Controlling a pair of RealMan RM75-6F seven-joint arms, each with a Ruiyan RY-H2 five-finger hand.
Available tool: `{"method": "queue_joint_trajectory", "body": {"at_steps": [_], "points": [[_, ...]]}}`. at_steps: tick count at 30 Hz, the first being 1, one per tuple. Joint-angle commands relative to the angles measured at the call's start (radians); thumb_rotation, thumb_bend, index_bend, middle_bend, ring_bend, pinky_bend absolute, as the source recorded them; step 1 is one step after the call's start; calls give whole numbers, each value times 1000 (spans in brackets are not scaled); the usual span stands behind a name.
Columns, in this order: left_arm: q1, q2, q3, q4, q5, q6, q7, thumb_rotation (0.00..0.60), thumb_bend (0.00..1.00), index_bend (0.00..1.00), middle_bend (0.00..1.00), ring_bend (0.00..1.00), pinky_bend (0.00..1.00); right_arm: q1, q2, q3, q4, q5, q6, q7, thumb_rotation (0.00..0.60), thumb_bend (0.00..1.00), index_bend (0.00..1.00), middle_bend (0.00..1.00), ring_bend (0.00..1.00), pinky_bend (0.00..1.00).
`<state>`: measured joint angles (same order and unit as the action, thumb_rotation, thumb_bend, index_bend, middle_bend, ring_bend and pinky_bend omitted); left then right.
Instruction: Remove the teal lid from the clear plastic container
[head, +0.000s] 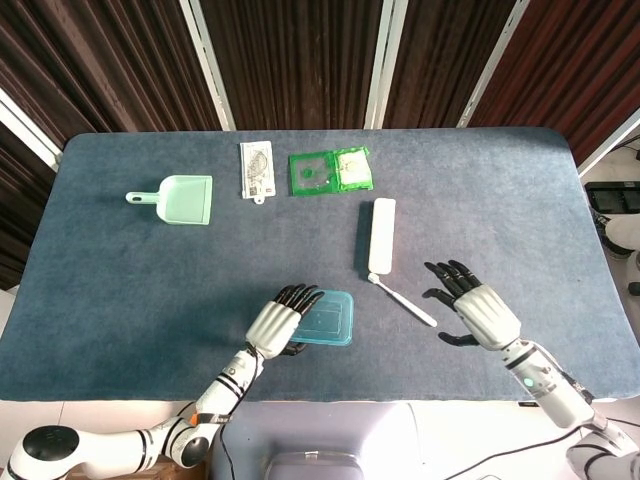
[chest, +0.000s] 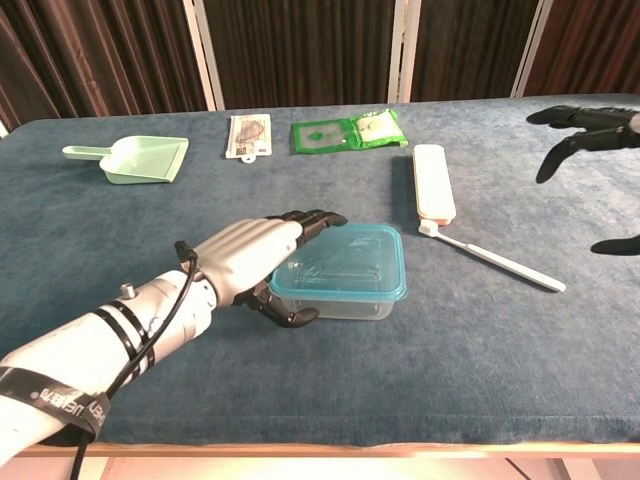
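**Teal lid still seated, left robot hand bracing the container**

The teal lid (chest: 345, 262) sits on the clear plastic container (chest: 330, 300) near the front edge of the tabletop (chest: 480, 350), a little left of centre in the head view. It looks fully on; no lifted corner can be made out.

The left robot hand (chest: 250, 262) is wrapped around the container's left end, fingers (chest: 315, 218) lying over the far-left corner of the lid and the thumb tucked low against the side wall. It appears to be gripping and steadying the box, not prying the lid.

The right robot hand (head: 470, 305) hangs above the tabletop with its fingers spread and nothing in them. It is well apart from the container, off to its right, with the toothbrush (head: 403, 302) lying between. In the chest view only its dark fingertips show at the right edge.

The container's long side runs roughly left to right across the robot, so its free right end faces the right robot hand. Since the left robot hand is already occupied holding the body, the lid's right edge is probably where the empty hand must go, travelling leftward past the toothbrush.

A green dustpan (head: 180, 198), a small card (head: 257, 170) and a green packet (head: 331, 170) lie at the far side, out of the way.
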<state>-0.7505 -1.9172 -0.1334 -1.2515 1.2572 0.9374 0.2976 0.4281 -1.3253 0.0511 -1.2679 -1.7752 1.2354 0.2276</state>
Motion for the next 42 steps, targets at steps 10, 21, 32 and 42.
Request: {"method": "queue_joint_trajectory", "body": {"at_steps": [10, 21, 32, 42], "points": [[-3, -16, -5, 22, 22, 18, -8, 600, 353, 0, 556, 516, 717, 127, -216, -13, 131, -16, -60, 13, 600, 298, 534, 57, 0, 0], [-7, -27, -10, 46, 12, 0, -18, 600, 351, 0, 555, 516, 716, 175, -293, -47, 151, -20, -54, 82, 600, 298, 564, 73, 0, 0], [-4, -21, -2, 34, 24, 7, -15, 600, 351, 0, 555, 516, 716, 206, -340, -42, 155, 9, -59, 32, 600, 342, 617, 101, 0, 0], [-1, -10, -5, 24, 21, 7, -12, 600, 350, 0, 561, 516, 716, 218, -354, -47, 141, 36, -68, 14, 600, 343, 630, 108, 0, 0]]}}
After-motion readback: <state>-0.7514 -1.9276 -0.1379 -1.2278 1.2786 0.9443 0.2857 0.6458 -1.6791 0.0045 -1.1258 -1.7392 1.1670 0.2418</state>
